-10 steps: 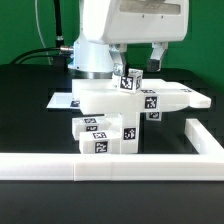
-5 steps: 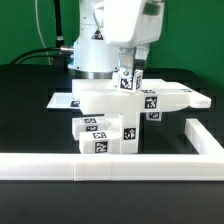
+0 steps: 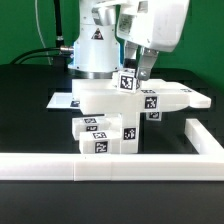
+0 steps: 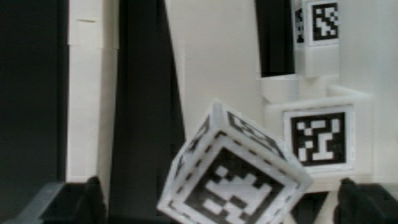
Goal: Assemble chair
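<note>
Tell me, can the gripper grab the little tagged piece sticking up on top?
Probably yes. The gripper is open, just above the tagged piece, and nothing lies between them. The wrist view shows it between the fingertips.

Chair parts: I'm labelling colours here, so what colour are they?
The chair parts are white with black-and-white tags; the exterior view shows it best.

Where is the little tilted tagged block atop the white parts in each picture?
Exterior view: the tilted block sits atop the white parts, near the picture's centre.
Wrist view: it looms large and close, tag toward the camera.
Shared landmark: the upright tagged white part right beside it.
</note>
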`<state>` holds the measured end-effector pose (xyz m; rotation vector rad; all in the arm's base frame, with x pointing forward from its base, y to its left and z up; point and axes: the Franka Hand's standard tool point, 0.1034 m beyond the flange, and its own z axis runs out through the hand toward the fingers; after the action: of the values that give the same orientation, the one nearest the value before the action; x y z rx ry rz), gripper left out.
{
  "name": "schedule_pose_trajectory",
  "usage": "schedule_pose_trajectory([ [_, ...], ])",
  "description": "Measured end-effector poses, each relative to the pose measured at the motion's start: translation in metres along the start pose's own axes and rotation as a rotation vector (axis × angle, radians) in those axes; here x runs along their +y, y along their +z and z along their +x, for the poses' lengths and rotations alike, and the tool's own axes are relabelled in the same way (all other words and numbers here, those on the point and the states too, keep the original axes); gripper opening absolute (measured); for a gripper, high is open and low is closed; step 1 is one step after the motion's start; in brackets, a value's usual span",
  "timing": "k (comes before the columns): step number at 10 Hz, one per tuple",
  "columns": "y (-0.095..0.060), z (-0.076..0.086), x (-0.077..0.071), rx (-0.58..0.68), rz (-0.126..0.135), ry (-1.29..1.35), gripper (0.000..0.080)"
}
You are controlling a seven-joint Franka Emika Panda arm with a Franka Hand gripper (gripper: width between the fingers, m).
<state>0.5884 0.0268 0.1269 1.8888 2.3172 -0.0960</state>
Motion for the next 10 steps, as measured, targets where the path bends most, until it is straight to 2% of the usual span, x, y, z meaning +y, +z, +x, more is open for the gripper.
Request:
schedule_pose_trajectory([
  [8,0.0022,-0.0075,-0.0027,-0.044,0.013,-0.449,0.0649],
  [9,0.0024,-0.009,-0.0029,-0.051,0.015,-0.474,0.0555],
  [10,0.0028,-0.0097,-0.0037,-0.051,0.019,-0.467,0.0555],
])
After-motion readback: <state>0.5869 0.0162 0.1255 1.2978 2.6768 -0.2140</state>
